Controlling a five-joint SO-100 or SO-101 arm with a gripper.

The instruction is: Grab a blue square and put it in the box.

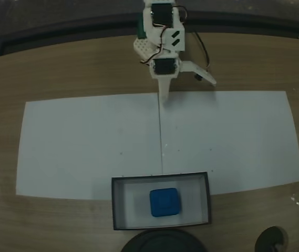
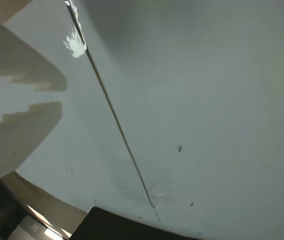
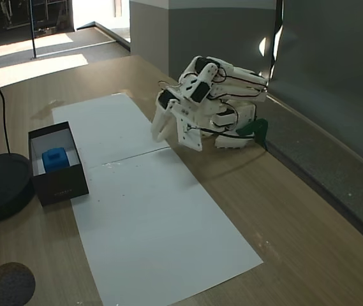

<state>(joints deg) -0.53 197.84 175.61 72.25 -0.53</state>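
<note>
Jaws: we record them parted and holding nothing, a clear gap between the two pale fingers (image 2: 27, 80) in the wrist view; the gripper (image 1: 163, 101) points down at the far edge of the white paper (image 1: 86, 147) in a fixed view, and the folded arm carries it (image 3: 160, 131) low over that same edge in the other fixed view.

Blue square (image 1: 165, 202) — we find it lying flat on the white floor of the box (image 1: 116, 205), roughly central, raised square facing up, apart from every wall. It also shows (image 3: 56, 158) inside the box (image 3: 60, 185) in the other fixed view.

Box: shallow, dark-walled, sitting across the near edge of the paper, well apart from the gripper.

Paper: two sheets side by side, seam (image 2: 117, 125) running from gripper toward box.

Round black object (image 3: 2, 185) — just beside the box, on the side away from the arm.

Counter (image 1: 60, 68): wood-grain, bearing all of the above.
</note>
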